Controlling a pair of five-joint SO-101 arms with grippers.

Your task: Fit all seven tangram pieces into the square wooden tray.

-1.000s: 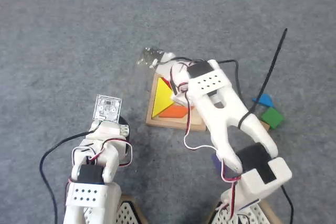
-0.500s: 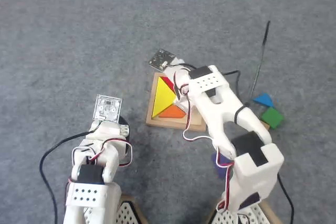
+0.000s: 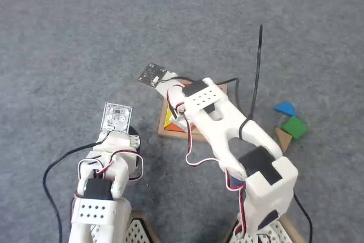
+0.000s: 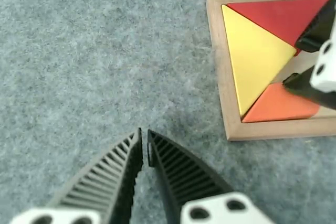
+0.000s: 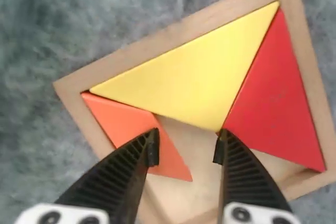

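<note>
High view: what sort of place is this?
Likely a robotics test bench: two white jointed robot arms share a grey felt-covered table with a square wooden tray holding coloured pieces.

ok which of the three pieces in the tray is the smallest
The orange parallelogram, tucked in a corner of the tray; the yellow triangle and red triangle are both clearly bigger.

A grey, felt-like cover is lying across the whole table (image 3: 68, 38). The square wooden tray (image 3: 170, 135) is sitting flat on it near the middle. Well apart from the tray, off to one side, three loose pieces are lying close together: a blue piece (image 3: 285, 108), a green piece (image 3: 294, 127) and, just beside the green one, a tan triangular piece (image 3: 282, 138).
</note>
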